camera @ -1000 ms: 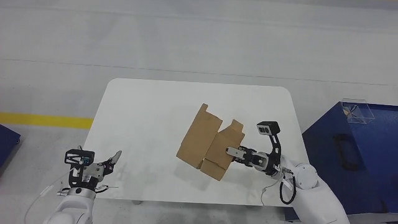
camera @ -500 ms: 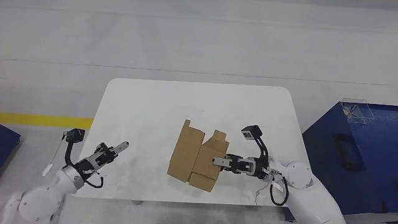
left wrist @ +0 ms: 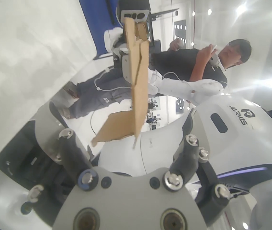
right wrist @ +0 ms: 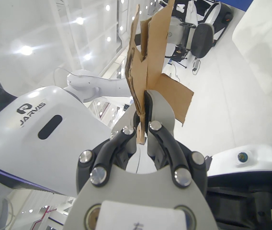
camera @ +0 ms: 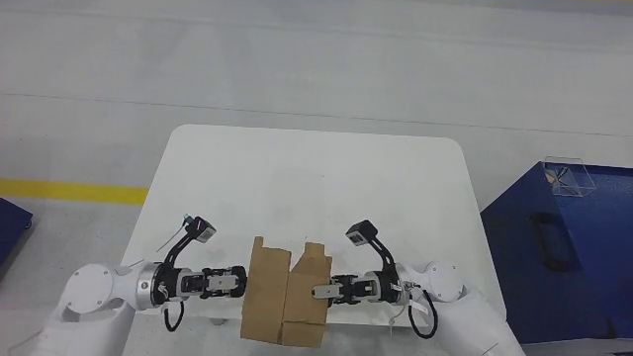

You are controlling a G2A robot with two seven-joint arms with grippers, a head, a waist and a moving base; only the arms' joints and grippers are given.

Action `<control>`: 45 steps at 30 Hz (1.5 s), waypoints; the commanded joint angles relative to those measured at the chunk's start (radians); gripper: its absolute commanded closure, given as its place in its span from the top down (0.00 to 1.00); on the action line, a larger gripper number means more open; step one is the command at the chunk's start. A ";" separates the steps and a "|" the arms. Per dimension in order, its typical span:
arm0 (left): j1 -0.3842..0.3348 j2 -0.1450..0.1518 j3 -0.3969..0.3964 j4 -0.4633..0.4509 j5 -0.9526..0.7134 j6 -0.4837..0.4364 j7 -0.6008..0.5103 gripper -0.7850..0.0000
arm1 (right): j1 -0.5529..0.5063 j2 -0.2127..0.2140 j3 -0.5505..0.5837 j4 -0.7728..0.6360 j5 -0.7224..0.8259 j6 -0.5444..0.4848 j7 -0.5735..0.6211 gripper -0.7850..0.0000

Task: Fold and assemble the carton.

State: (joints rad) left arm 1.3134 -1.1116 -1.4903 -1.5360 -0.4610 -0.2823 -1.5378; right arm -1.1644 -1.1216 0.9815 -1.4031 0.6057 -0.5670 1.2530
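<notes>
Nearest, at the near edge of the bench [camera: 297, 173], the carton [camera: 280, 295] sits btwn both arms, part of it past the edge toward the robot. R gripper [right wrist: 143, 111] has it: fingers [right wrist: 161, 111] pinch a layered edge of the cardboard, so the blank is carried from one side & the other side is free for a second grasp. L gripper [camera: 240, 279] is just beside the opposite edge, level w/ it. Its fingers [left wrist: 188, 153] are spread wide w/ nothing btwn them, carton edge-on ahead. Prob lined up to take that edge so the two arms can work the blank open into a tube. Can't tell from above if L tips touch the cardboard. Carton itself: plain brown corrugated, collapsed flat, two panels side by side w/ a crease btwn them, notched flaps at the far end giving a stepped outline. Not fully flat though: one flap hangs off at an angle in both wrist views, & layers gape a little near the R pinch. No box shape yet, so task looks early: opening first, flaps after. Thin board held at one edge will likely sag or swing, so L grasp needs care. Farther off, bench top is white w/ rounded corners. Beyond it to the right a blue cabinet [camera: 554, 247], then grey floor w/ a yellow line [camera: 69, 192].
</notes>
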 commanded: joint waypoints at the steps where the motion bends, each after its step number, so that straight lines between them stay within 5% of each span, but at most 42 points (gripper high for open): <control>1: -0.005 0.008 0.035 -0.004 -0.005 -0.002 0.002 0.93 | 0.010 -0.004 -0.017 0.010 -0.023 -0.008 -0.008 0.00; 3: -0.005 0.015 0.062 -0.012 -0.016 -0.002 0.002 0.85 | 0.015 -0.008 -0.032 0.021 -0.038 -0.020 -0.019 0.00; 9: -0.010 0.034 0.097 -0.016 -0.025 -0.005 0.005 0.27 | 0.021 -0.014 -0.056 0.028 -0.039 -0.031 -0.031 0.00; 13: -0.014 0.045 0.107 -0.006 -0.036 -0.011 0.011 0.00 | 0.019 -0.012 -0.056 0.021 -0.040 -0.038 -0.038 0.00; 19: -0.027 0.058 0.124 0.018 -0.111 -0.002 0.002 0.00 | 0.012 -0.009 -0.059 0.016 -0.018 -0.034 -0.034 0.00; 20: -0.030 0.061 0.127 0.028 -0.126 -0.002 0.002 0.00 | 0.012 -0.009 -0.059 0.016 -0.018 -0.034 -0.034 0.85; 21: -0.032 0.062 0.128 0.030 -0.130 -0.002 0.002 0.00 | 0.012 -0.009 -0.059 0.016 -0.018 -0.034 -0.034 1.00; 36: -0.029 0.061 0.129 0.019 -0.134 -0.009 0.029 0.00 | 0.012 -0.009 -0.059 0.016 -0.018 -0.034 -0.034 1.00; 45: -0.006 0.024 0.227 -0.016 -0.343 -0.239 0.239 0.00 | -0.072 0.035 0.163 -0.130 -0.213 -0.195 -0.204 1.00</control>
State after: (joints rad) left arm 1.3016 -1.0793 -1.2828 -1.5540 -0.7449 -0.4766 -1.3451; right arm -1.2134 -1.0934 1.0988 -1.5088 0.4305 -0.7192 1.0836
